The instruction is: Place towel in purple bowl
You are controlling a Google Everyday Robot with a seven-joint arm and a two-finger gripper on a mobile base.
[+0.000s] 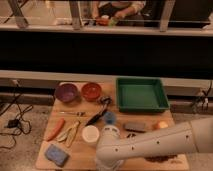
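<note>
The white arm comes in from the right edge of the frame and ends in a rounded bulk at lower centre. The gripper sits at that end, low over the front of the wooden table, and I cannot tell how wide it stands or whether it holds anything. The pale shape just above the arm's end in the frame, immediately right of the white cup and below a small blue object, is part of the arm itself. The towel's full shape and long axis cannot be made out. The purple bowl stands well apart from the gripper, up and to the left at the back of the table, just beside the red-orange bowl. The towel is not yet in the bowl. By my reading, the gripper is already down near the table top, with no cloth just above it in the frame. The carry then runs diagonally to the upper left, past the cup and a dark utensil. The red-orange bowl alongside the target leaves little room for error on the right. The green tray lies off this line.
</note>
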